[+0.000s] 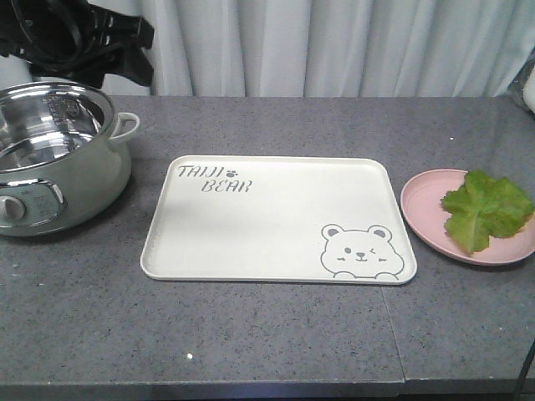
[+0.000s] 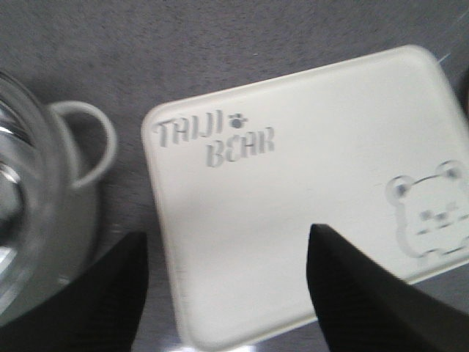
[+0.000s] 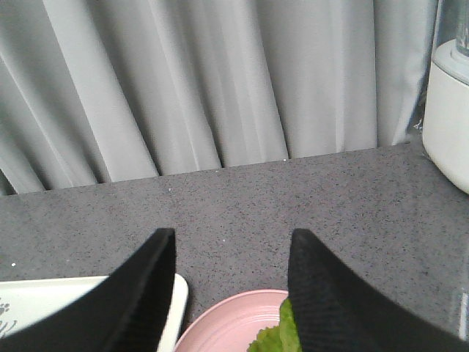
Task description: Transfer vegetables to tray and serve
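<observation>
**Lettuce on the pink plate, tray bare, both claws open**

The lettuce leaf point(image 1: 485, 209), bright green and crinkled with a pale rib, lay on the round pink plate point(image 1: 422, 205) near the right edge of the worktop point(image 1: 251, 334). The leaf sat toward the plate's right side and left the left part of the dish bare. Just beside the plate, but not touching it, the cream-white tray point(image 1: 276, 217) lay flat in the middle of the worktop. Its "TAIJI BEAR" lettering was at the far left corner and the winking bear at the near right corner. Nothing rested on it.

Toward the left edge stood a pale green electric pot point(image 1: 58, 180) with a shiny steel inside and a loop handle pointing at the tray. Grey curtains point(image 1: 334, 46) hung behind the far edge.

In the left wrist view, the left claw point(image 2: 226, 242) hung over the tray's left part with its jaws wide apart and nothing between them. In the right wrist view, the right claw point(image 3: 232, 238) was likewise spread and empty above the worktop, with the plate's rim and a bit of leaf low between its fingers. A white appliance point(image 3: 447, 125) stood at the far right.
</observation>
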Controlling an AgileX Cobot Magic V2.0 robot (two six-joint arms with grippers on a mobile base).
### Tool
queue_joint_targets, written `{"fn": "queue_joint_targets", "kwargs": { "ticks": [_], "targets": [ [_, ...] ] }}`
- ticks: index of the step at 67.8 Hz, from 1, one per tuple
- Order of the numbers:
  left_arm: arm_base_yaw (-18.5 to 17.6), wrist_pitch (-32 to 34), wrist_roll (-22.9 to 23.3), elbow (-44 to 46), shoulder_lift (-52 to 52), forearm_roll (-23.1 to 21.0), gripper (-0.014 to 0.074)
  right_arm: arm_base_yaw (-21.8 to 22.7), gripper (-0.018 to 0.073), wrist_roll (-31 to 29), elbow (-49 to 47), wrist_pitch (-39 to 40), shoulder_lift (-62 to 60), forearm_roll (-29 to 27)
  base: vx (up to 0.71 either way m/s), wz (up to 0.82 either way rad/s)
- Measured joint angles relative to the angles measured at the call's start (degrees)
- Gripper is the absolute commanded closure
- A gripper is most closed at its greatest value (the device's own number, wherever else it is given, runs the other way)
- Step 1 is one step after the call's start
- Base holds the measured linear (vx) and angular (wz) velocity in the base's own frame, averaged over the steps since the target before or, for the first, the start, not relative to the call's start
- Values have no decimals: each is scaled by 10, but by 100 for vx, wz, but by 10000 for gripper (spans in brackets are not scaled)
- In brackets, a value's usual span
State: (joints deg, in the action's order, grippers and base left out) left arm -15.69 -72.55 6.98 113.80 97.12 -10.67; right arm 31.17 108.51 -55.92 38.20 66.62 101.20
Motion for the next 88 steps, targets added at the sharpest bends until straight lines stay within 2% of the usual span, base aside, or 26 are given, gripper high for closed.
{"fn": "queue_joint_targets", "kwargs": {
  "ticks": [3, 7, 15, 20, 28, 36, 45, 88],
  "targets": [
    [0, 0, 53, 0, 0, -35, 153, 0, 216, 5, 0, 1, -1, 0, 0, 0],
    [0, 0, 99, 0, 0, -67, 153, 0, 216, 8, 0, 7, -1, 0, 0, 0],
    [0, 1, 122, 0, 0, -79, 153, 0, 216, 12, 0, 19, -1, 0, 0, 0],
    [0, 0, 119, 0, 0, -79, 153, 0, 216, 17, 0, 21, -1, 0, 0, 0],
    [0, 0, 86, 0, 0, -66, 153, 0, 216, 20, 0, 21, -1, 0, 0, 0],
    [0, 0, 61, 0, 0, -29, 153, 0, 216, 21, 0, 22, -1, 0, 0, 0],
    [0, 0, 55, 0, 0, -1, 153, 0, 216, 21, 0, 24, -1, 0, 0, 0],
    [0, 0, 53, 0, 0, 1, 153, 0, 216, 26, 0, 52, -1, -3, 0, 0]
  ]
}}
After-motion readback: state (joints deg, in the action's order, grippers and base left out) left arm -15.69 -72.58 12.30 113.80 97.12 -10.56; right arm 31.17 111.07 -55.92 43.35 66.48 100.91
